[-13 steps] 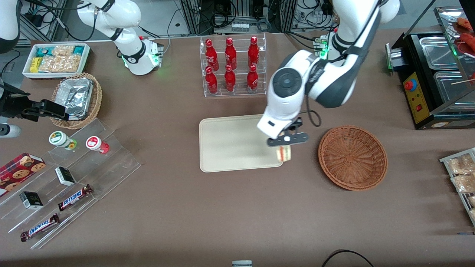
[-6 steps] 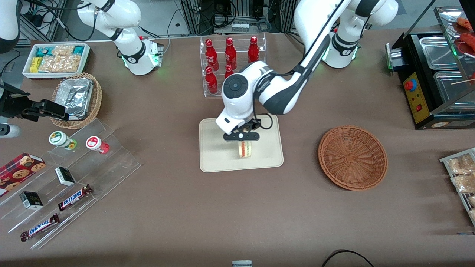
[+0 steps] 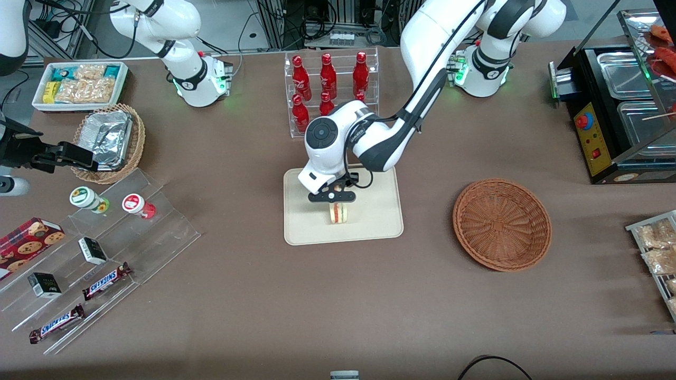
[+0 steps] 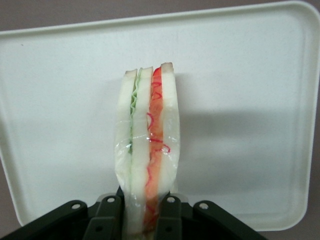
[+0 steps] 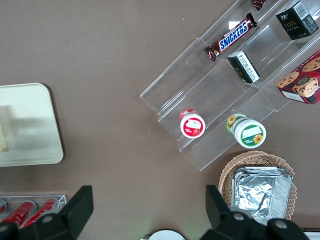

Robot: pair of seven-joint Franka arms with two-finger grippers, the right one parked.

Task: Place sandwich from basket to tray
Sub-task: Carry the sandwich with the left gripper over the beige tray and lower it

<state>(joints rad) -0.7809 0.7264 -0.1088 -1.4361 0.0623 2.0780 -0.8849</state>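
The sandwich is a clear-wrapped wedge of pale bread with red, orange and green filling. It hangs from my left gripper just above the middle of the cream tray. In the left wrist view the sandwich stands edge-on over the tray, and the gripper is shut on its near end, one finger on each bread face. The reddish-brown wicker basket lies empty on the table toward the working arm's end, apart from the tray.
A clear rack of red bottles stands just farther from the front camera than the tray. Toward the parked arm's end are a tan wicker basket with a foil container, a white snack bin and clear stepped shelves with cups and candy bars.
My left gripper has carried the sandwich from the tray's edge nearest the basket to over the tray's middle, and slightly farther toward the parked arm's end in the last half second.
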